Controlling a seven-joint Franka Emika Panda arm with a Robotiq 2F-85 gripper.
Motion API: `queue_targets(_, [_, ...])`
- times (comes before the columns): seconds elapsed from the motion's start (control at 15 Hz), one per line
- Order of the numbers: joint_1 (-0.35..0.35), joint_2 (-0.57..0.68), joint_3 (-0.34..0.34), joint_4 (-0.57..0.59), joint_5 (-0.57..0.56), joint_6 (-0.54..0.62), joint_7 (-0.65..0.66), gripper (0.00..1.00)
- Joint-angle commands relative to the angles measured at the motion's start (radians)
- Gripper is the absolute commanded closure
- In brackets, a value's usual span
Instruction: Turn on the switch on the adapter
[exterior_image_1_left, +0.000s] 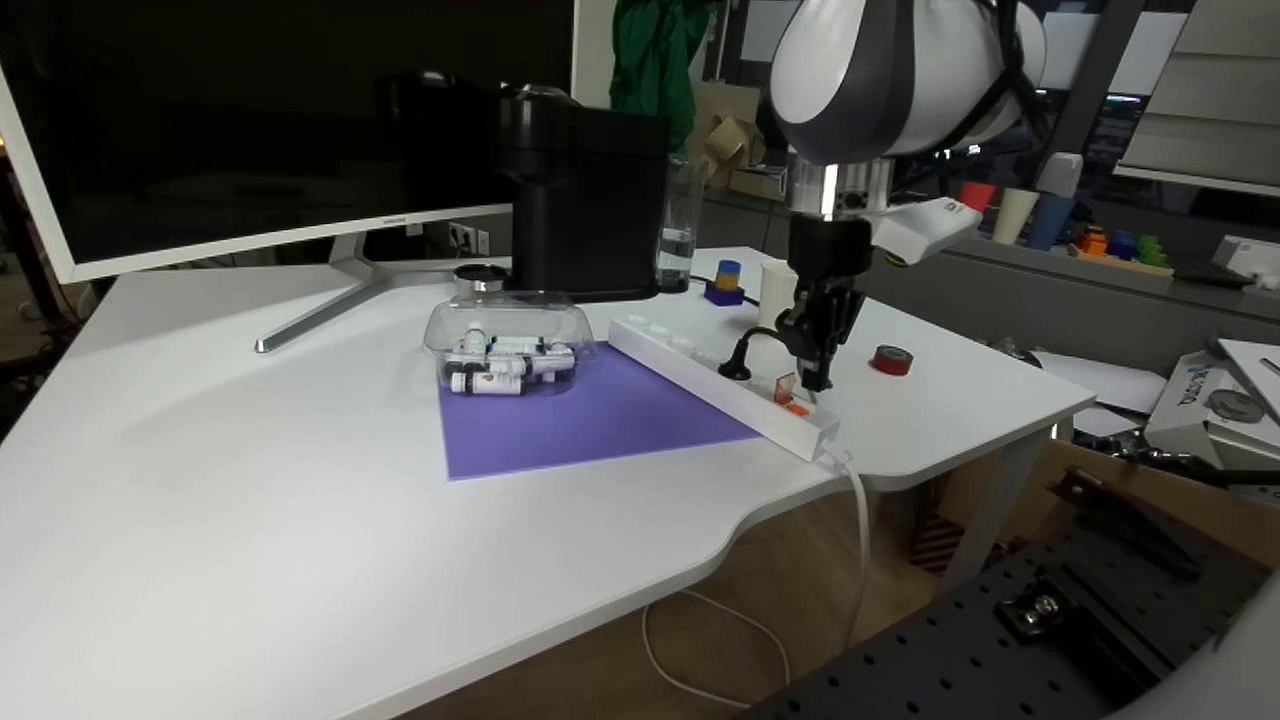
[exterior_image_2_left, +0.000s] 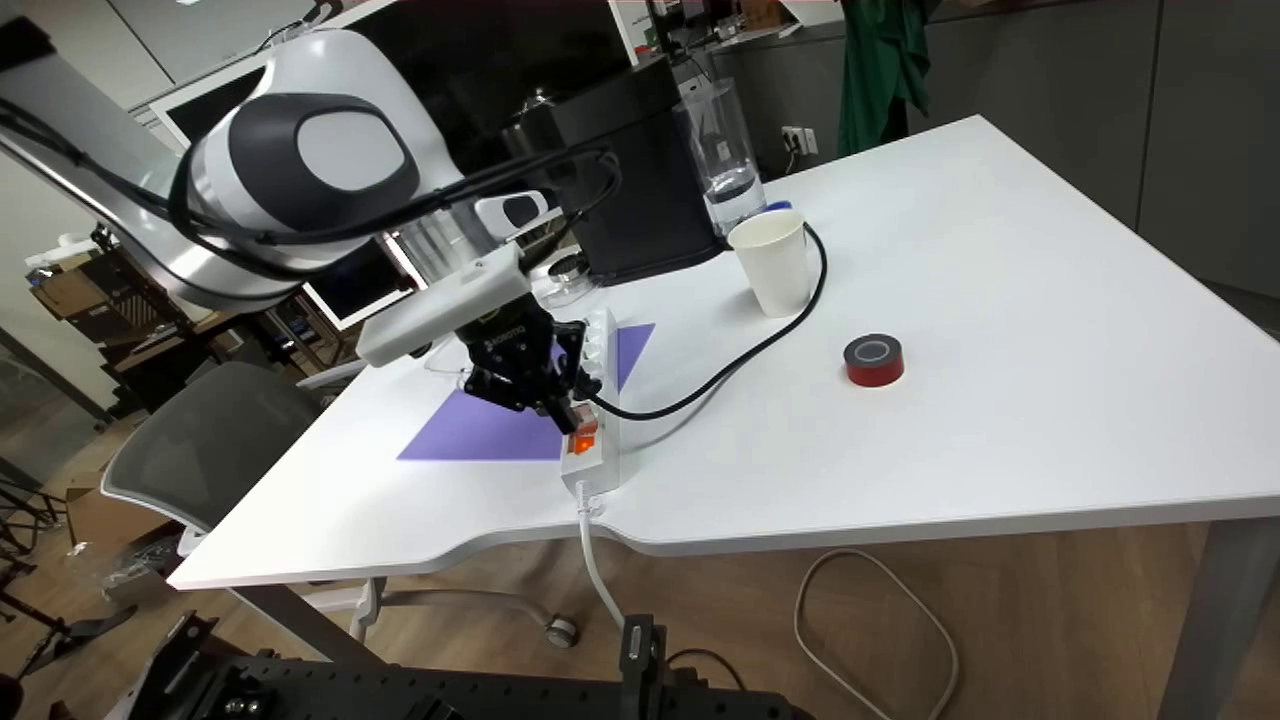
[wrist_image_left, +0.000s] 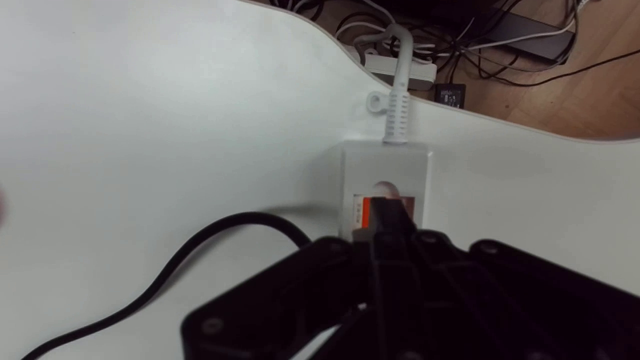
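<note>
Can see the gripper (exterior_image_1_left: 815, 378) pointing down, with its fingers (wrist_image_left: 392, 216) pressed together. Just under the fingertips, can find the bright orange switch (exterior_image_2_left: 582, 444), beside an upright reddish flap (exterior_image_1_left: 785, 387), in the end of the white power strip (exterior_image_2_left: 598, 474); cannot tell about contact. Can find this end close to the wavy front edge of the white table (exterior_image_1_left: 250, 520), with a white cord (exterior_image_2_left: 592, 560) going over it, and the rest lying partly across a purple sheet (exterior_image_1_left: 600, 425). Toward the right edge, can notice a red tape roll (exterior_image_2_left: 873, 367) and, farther from the front edge, a paper cup (exterior_image_2_left: 770, 268). Near the back edge, can see a monitor (exterior_image_1_left: 300, 110) and a black machine (exterior_image_1_left: 590, 200); beyond the table, a green cloth (exterior_image_2_left: 882, 70) and an office chair (exterior_image_2_left: 215, 440).
</note>
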Motion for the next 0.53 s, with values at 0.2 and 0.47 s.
queue_targets(0.2, [0.055, 0.038, -0.045, 0.001, -0.075, 0.070, 0.129, 1.00])
queue_targets(0.47, [0.083, 0.071, -0.079, 0.006, -0.102, 0.103, 0.173, 1.00])
